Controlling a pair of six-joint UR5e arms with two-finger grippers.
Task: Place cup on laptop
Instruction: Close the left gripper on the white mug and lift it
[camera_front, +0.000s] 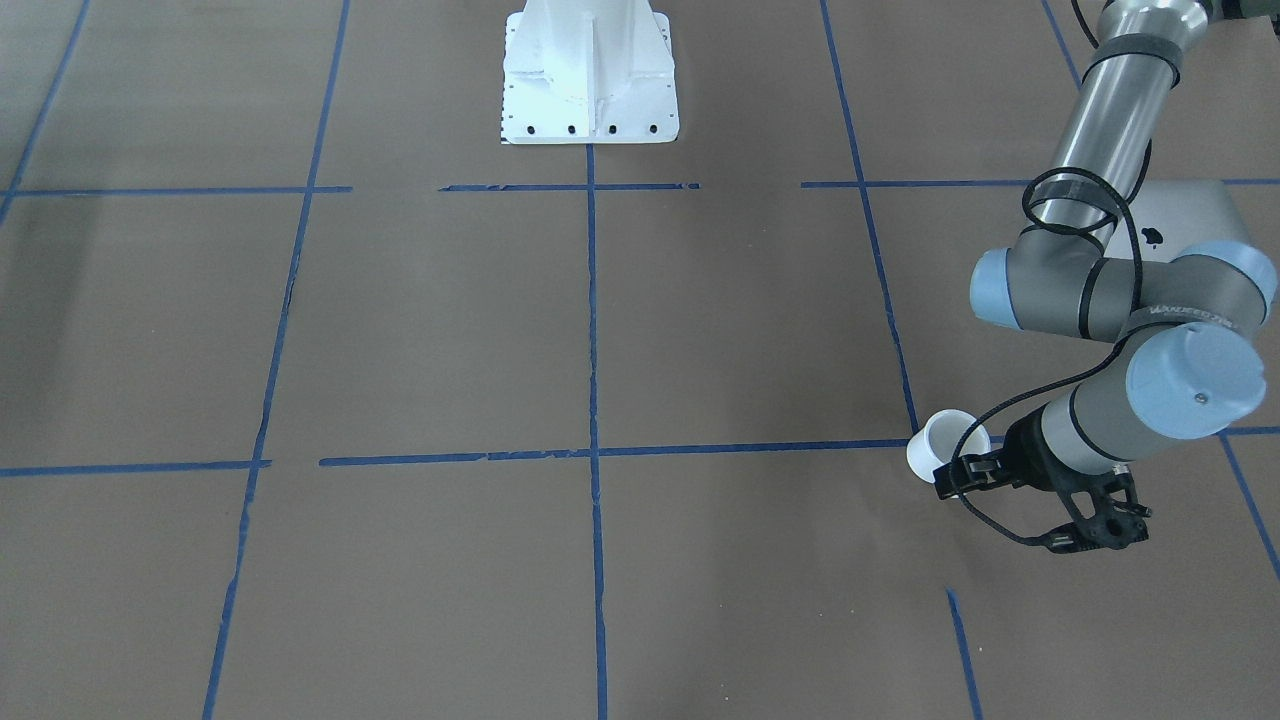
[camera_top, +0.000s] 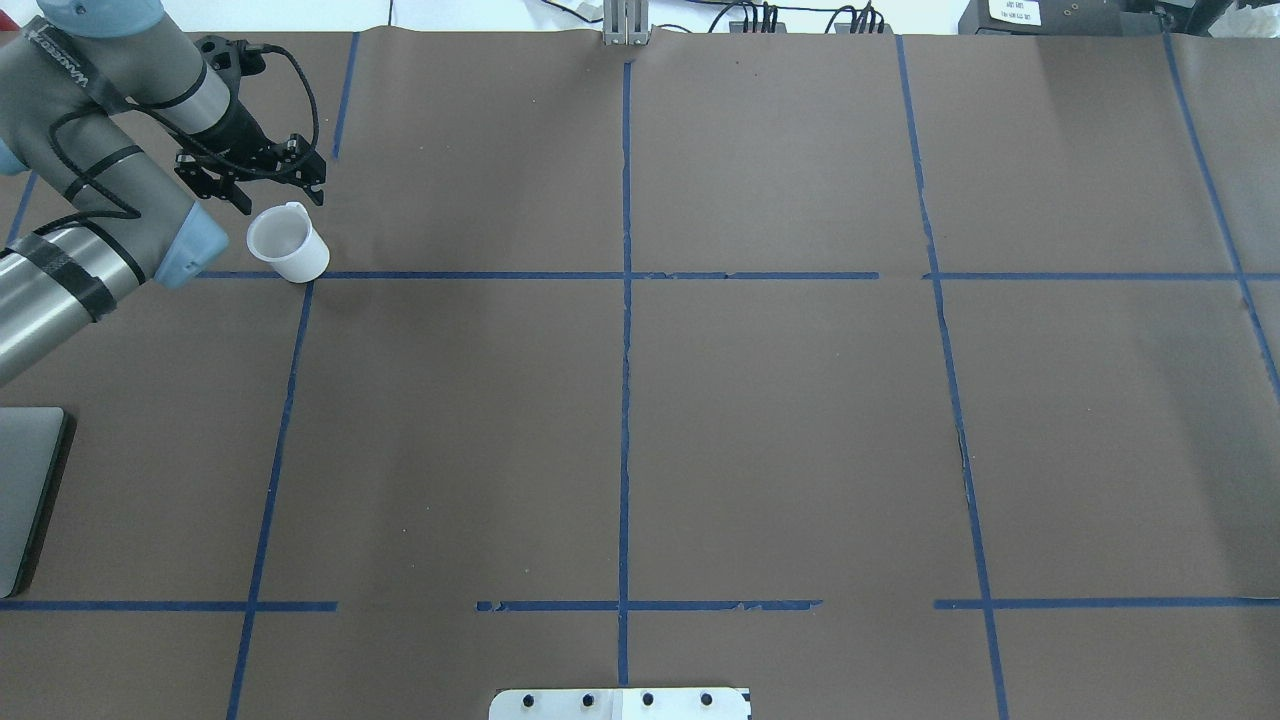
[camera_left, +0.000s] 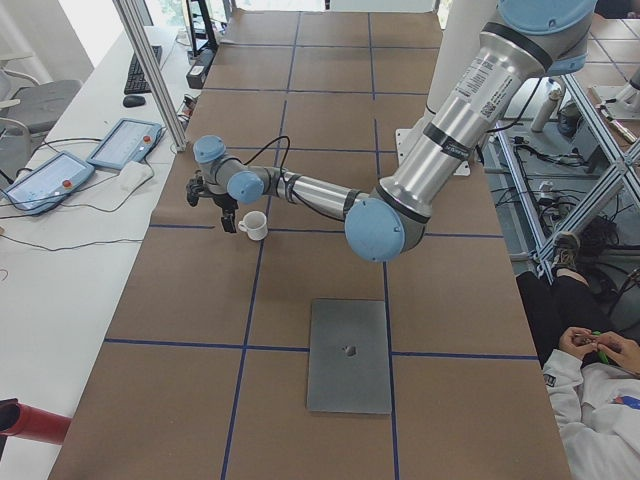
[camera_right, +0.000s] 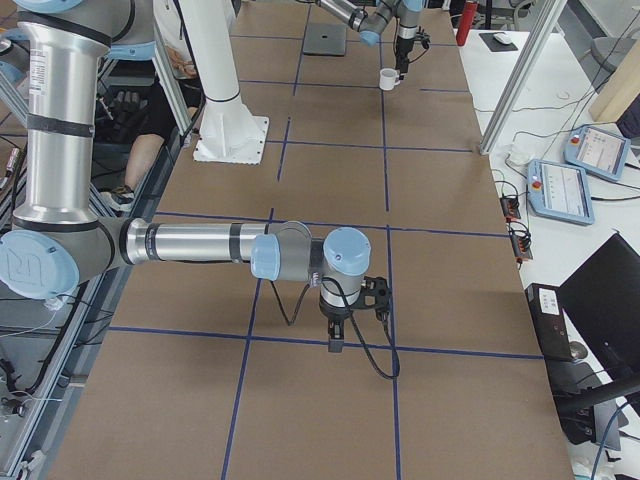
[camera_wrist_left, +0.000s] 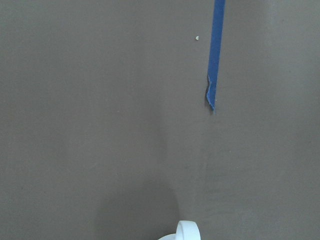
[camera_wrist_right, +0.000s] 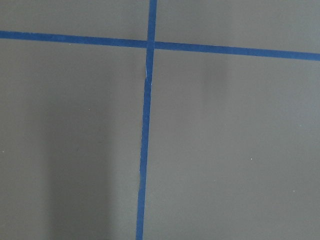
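Shows white cup (camera_top: 288, 243) upright on table (camera_top: 700, 420) at overhead ten o'clock, well apart from laptop (camera_top: 25, 490) at eight o'clock. Shows left gripper (camera_top: 272, 192) just beside cup at eleven o'clock, fingers spread, holding nothing. Cannot tell right gripper (camera_right: 336, 340) state.

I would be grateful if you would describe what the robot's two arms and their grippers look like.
Both arms are silver-grey metal tubes with pale blue caps at the joints. The left arm carries black bands, dark lettering on its wrist link and a black cable running to the black two-finger left gripper. The right arm looks alike, ending in a dark right gripper.
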